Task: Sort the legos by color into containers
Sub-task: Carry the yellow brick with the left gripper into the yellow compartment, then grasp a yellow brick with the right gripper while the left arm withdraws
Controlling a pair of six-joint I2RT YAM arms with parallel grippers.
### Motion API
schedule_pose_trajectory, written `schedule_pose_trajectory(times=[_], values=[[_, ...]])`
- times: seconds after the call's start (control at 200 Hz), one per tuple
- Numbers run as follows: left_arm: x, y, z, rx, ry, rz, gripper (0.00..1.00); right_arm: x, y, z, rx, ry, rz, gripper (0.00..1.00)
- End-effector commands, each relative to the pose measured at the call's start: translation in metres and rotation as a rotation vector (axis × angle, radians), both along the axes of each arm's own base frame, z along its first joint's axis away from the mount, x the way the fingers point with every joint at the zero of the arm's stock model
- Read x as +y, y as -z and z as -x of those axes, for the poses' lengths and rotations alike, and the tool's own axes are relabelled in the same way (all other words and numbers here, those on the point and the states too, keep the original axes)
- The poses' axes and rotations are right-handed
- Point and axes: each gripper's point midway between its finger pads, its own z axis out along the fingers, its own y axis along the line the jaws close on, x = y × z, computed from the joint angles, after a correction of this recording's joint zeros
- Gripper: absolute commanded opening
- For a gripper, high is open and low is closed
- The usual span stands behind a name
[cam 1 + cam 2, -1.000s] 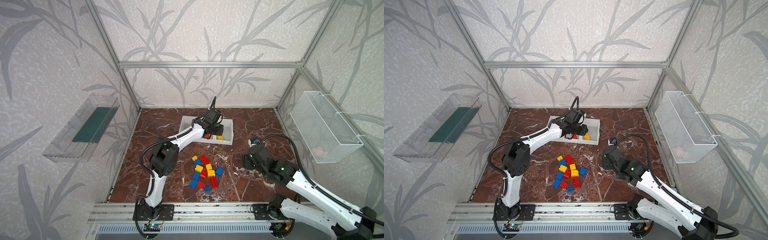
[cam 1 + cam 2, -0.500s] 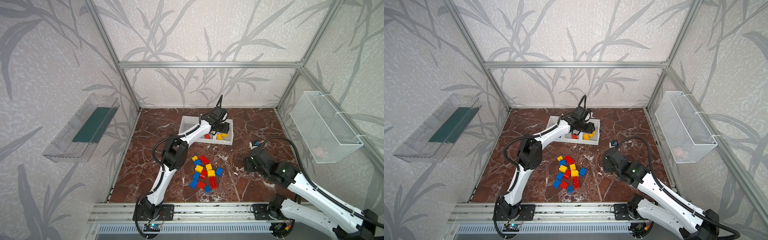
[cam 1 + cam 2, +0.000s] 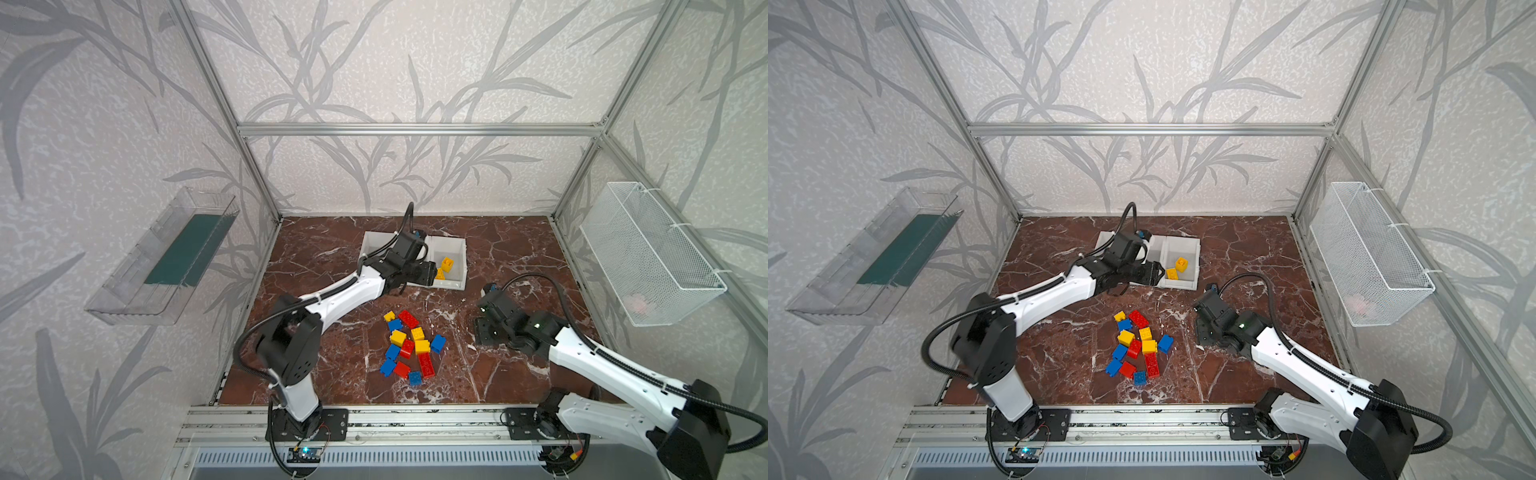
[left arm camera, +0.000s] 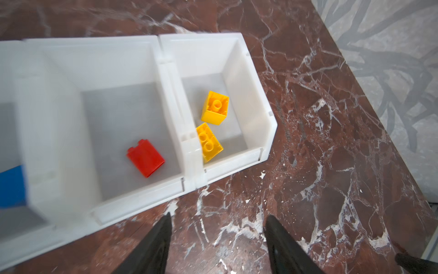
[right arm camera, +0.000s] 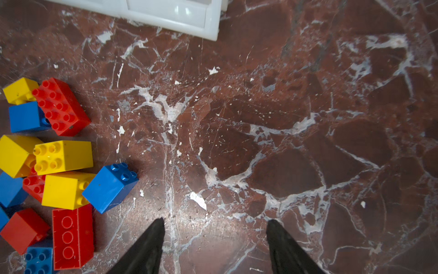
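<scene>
Left tool (image 4: 218, 215) apart, empty, at white plastic bins (image 4: 163, 71) holding sorted red studded brick (image 4: 145, 157); right tool (image 5: 215, 220) apart, empty, beside loose bricks (image 5: 62, 155), likely for next pick.

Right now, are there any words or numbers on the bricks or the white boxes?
None can be read.
Studs on the red brick look too blurred for any lettering.
The white bins, the clear tray and the wire basket show no labels.

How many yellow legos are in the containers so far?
2. Both are in the rightmost bin: one yellow lego mid-bin, the other against its side wall. The leftmost bin is partly hidden.
</scene>
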Motion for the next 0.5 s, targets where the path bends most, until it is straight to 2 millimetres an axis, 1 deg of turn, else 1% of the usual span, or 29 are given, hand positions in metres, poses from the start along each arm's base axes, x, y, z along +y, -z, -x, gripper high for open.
schedule_pose_trajectory(times=[0.0, 0.085, 0.13, 0.205, 0.32, 0.415, 0.495], values=[[0.045, 0.005, 0.003, -0.042, -0.145, -0.020, 0.67, 0.037, -0.009, -0.005, 0.010, -0.087, -0.057, 0.69], [0.076, 0.012, 0.019, -0.035, -0.210, -0.046, 0.68, 0.061, -0.004, -0.006, 0.027, -0.138, -0.048, 0.69], [0.088, 0.014, 0.025, -0.039, -0.241, -0.043, 0.69, 0.076, -0.001, -0.007, 0.041, -0.170, -0.044, 0.69], [0.105, 0.017, 0.033, -0.044, -0.293, -0.030, 0.69, 0.101, 0.000, -0.008, 0.058, -0.219, -0.041, 0.68], [0.125, 0.017, 0.044, -0.049, -0.343, -0.018, 0.70, 0.137, 0.006, -0.006, 0.069, -0.292, -0.026, 0.68], [0.137, 0.018, 0.052, -0.055, -0.370, -0.023, 0.70, 0.156, 0.012, -0.003, 0.084, -0.325, -0.015, 0.68], [0.144, 0.019, 0.058, -0.056, -0.386, -0.022, 0.71, 0.162, 0.020, -0.003, 0.099, -0.328, -0.007, 0.67]])
